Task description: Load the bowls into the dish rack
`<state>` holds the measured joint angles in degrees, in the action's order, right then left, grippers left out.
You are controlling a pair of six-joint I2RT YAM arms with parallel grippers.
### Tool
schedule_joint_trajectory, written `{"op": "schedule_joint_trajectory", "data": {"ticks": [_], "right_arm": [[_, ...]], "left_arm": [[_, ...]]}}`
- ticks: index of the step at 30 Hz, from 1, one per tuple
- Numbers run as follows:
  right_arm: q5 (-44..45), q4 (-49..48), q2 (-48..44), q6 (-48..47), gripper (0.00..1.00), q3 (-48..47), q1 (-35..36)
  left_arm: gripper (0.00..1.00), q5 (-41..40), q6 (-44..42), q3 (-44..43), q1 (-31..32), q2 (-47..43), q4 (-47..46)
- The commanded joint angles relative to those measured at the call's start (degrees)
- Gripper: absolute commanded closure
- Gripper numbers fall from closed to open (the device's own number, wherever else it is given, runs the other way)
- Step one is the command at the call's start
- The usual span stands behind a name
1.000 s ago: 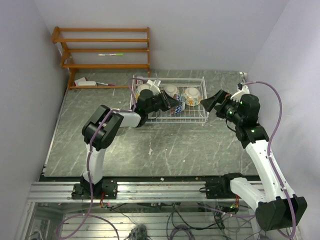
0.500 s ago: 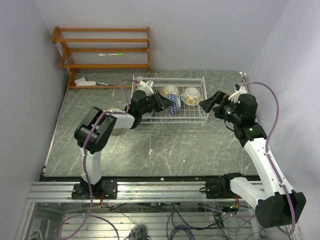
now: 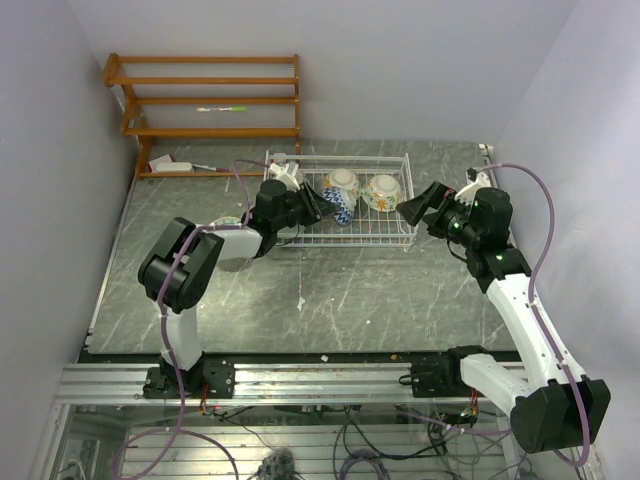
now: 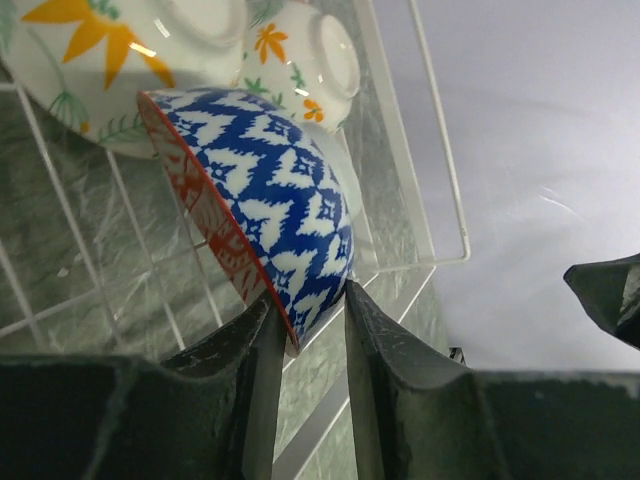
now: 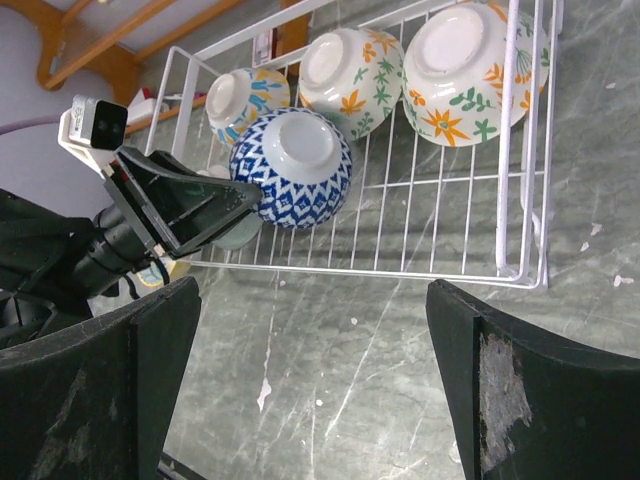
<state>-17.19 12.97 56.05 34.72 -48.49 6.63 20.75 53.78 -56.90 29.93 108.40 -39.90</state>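
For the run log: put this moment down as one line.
blue-patterned bowl: tilted in dish rack | left gripper: astride its rim, grip unclear | right gripper: open, empty | other bowls: three racked, inverted

Top external view: illumination is bright, even and diffuse. The arms cast only soft, faint shadows on the desk (image 3: 330, 290). Focus is sharp across the frame.

Left wrist view: the fingers of the left end effector (image 4: 312, 300) are very close to the lens, dark and slightly soft. The blue patterned bowl (image 4: 280, 200) is in focus and its glaze carries small white highlights. The wall behind is pale and nearly washed out.

Right wrist view: the right end effector (image 5: 310, 380) appears as dark, underexposed shapes at both lower corners. The polished desk shows a mild sheen. The dish rack (image 5: 520, 150) wires bow slightly from wide-angle distortion.
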Motion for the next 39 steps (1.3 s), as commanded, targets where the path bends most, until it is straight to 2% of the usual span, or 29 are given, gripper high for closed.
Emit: {"op": "schedule_joint_trajectory", "data": {"ticks": [1, 8, 12, 19, 24, 31, 39], "right_arm": [[-0.77, -1.72, 0.21, 0.17, 0.04, 0.76, -0.51], [-0.92, -2.07, 0.20, 0.34, 0.04, 1.28, -0.49], [-1.06, -2.31, 0.26, 0.43, 0.04, 1.46, -0.63], [-1.76, -3.28, 0.51, 0.95, 0.04, 2.33, -0.52], [-1.74, -3.44, 0.31, 1.04, 0.04, 2.50, -0.55], [-2.05, -3.88, 0.61, 1.18, 0.04, 2.72, -0.57], [-2.06, -3.97, 0.31, 1.25, 0.04, 2.92, -0.57]], "left_arm": [[0.61, -4.74, -4.24, 2.59, -1.06, 0.03, 7.05], [0.57, -5.30, -5.32, 3.12, -1.38, -1.01, 8.70], [0.49, -6.92, -6.16, 3.90, -1.53, -2.27, 10.50], [0.48, -8.83, -8.07, 4.63, -2.07, -4.54, 13.86], [0.40, -11.94, -10.59, 3.21, -2.16, -6.89, 20.64], [0.38, -13.42, -13.28, -0.93, -2.25, -7.59, 29.48], [0.31, -14.94, -15.63, -2.96, -2.25, -8.82, 34.95]]}}
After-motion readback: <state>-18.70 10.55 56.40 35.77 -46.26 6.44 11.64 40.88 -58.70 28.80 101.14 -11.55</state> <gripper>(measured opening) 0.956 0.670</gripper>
